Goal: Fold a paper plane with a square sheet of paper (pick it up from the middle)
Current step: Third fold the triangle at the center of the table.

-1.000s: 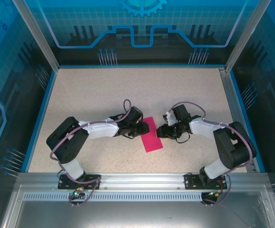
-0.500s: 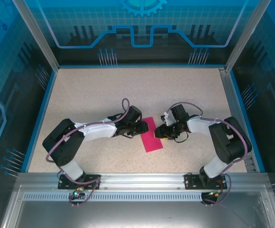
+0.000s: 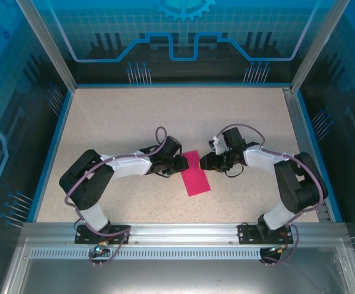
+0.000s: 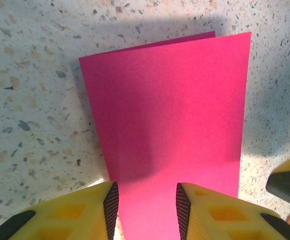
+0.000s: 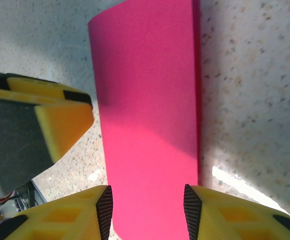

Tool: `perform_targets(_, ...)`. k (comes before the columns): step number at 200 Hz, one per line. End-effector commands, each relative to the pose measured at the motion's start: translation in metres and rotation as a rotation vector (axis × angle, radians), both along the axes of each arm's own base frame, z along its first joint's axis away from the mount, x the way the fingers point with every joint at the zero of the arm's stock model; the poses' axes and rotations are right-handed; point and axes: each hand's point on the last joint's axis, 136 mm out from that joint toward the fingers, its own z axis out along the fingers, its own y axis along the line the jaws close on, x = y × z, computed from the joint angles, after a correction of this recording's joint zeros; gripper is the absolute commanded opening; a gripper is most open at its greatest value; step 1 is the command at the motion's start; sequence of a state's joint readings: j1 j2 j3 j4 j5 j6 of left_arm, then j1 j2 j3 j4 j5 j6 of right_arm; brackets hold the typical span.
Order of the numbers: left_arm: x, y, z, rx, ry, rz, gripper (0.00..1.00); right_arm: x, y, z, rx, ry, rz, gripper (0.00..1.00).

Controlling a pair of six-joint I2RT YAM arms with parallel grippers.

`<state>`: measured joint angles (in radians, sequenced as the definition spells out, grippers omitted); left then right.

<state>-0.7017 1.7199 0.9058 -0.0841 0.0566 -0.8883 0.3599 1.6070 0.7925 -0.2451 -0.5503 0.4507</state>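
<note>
The square sheet of paper [image 3: 195,177] is magenta-pink and lies flat on the speckled table, folded in half into a narrow rectangle; it has no plane shape. My left gripper [image 3: 183,163] stands open at the left of its far end, and in the left wrist view the paper [image 4: 170,115] runs under the gap of the gripper [image 4: 147,212]. My right gripper [image 3: 203,163] stands open at the right of that end, astride the paper [image 5: 147,100] in its own view [image 5: 147,212]. The two grippers face each other closely.
A blue rim and glass walls bound the table [image 3: 165,116]. A metal rail [image 3: 177,233] runs along the near edge by the arm bases. The left gripper's yellow finger [image 5: 59,125] sits close beside the paper in the right wrist view.
The right gripper has shifted slightly farther back toward the paper's far end. The left gripper drew back a little. The paper has stayed in place.
</note>
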Motion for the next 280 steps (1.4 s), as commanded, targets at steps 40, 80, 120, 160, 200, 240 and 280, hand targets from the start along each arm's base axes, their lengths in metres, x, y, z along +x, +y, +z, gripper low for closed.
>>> perform_targets(40, 0.002, -0.006, -0.006, -0.009, 0.022, -0.034, 0.38, -0.003, 0.005, -0.014, 0.042, 0.076, 0.016, 0.44)
perform_targets(80, 0.004, -0.007, -0.010, -0.005, 0.034, -0.042, 0.38, -0.018, 0.009, -0.011, 0.084, 0.095, 0.047, 0.41)
perform_targets(120, 0.008, -0.011, -0.008, -0.003, 0.025, -0.071, 0.38, -0.026, 0.006, -0.013, 0.084, 0.102, 0.031, 0.31)
perform_targets(160, 0.013, -0.011, -0.005, 0.022, 0.015, -0.104, 0.38, -0.026, 0.003, -0.014, 0.076, 0.114, -0.006, 0.24)
perform_targets(200, 0.001, -0.008, 0.024, 0.019, -0.107, -0.185, 0.47, -0.020, 0.004, -0.007, 0.086, 0.111, -0.063, 0.20)
perform_targets(240, -0.046, -0.012, 0.037, 0.164, -0.262, -0.397, 0.56, -0.013, 0.003, 0.001, 0.087, 0.111, -0.065, 0.28)
perform_targets(280, -0.088, -0.021, 0.032, 0.339, -0.393, -0.574, 0.61, -0.011, 0.006, 0.006, 0.121, 0.127, -0.054, 0.17)
